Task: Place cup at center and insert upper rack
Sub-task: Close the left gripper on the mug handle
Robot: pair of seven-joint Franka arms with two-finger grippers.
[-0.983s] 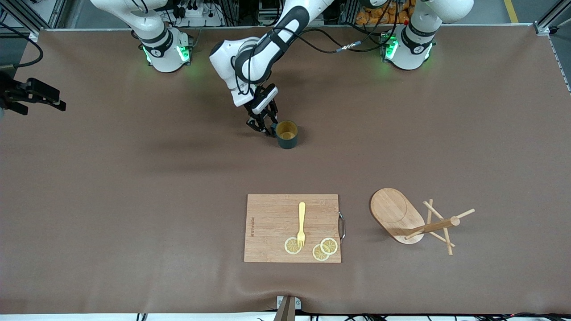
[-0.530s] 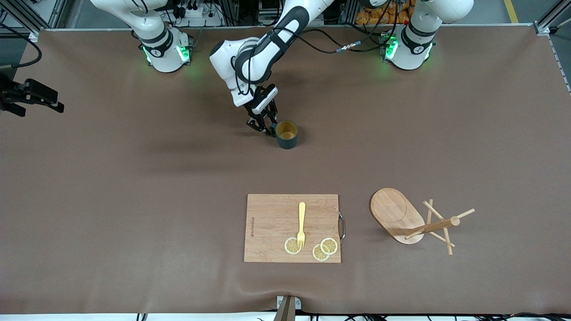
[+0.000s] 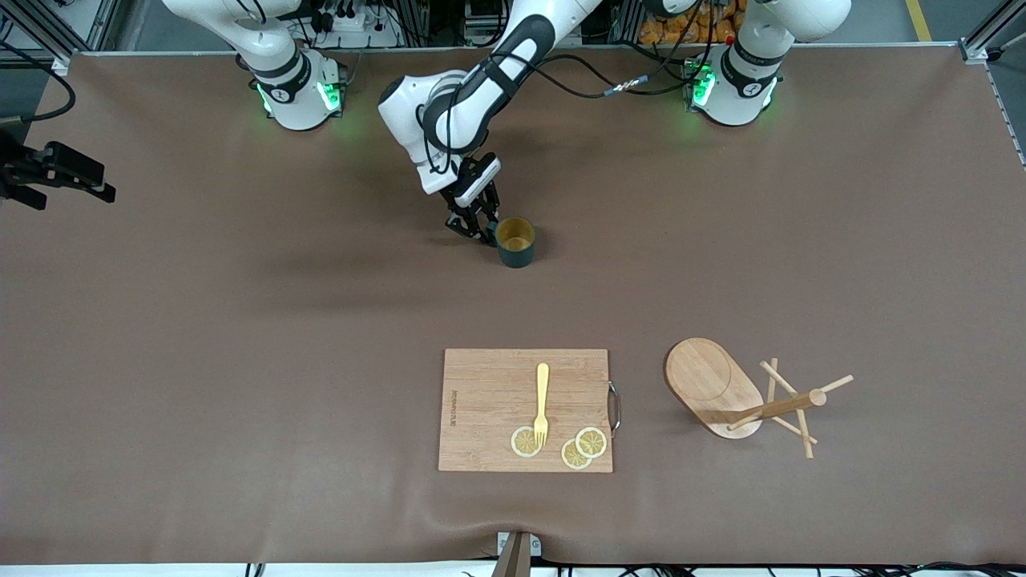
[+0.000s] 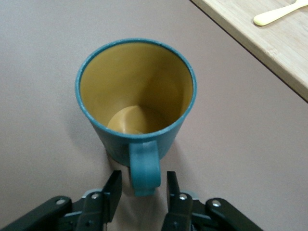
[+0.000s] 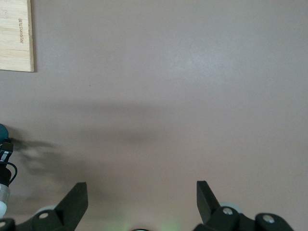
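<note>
The dark teal cup stands upright on the brown cover, its yellowish inside empty. My left gripper is down at the table beside it. Its fingers straddle the cup's handle, a narrow gap showing on each side. The upper rack, a bamboo mug tree, stands upright toward the left arm's end, nearer the front camera than the cup, post rising and pegs branching out. My right gripper hangs open and empty at the right arm's end of the table.
A wooden cutting board lies nearer the front camera than the cup. It carries a yellow fork and lemon slices. Bare brown cover spreads between the cup and the right gripper.
The left gripper's fingers have drawn closer together around the cup's handle. The right gripper has drifted slightly toward the table's edge. Cup and rack have not moved.
</note>
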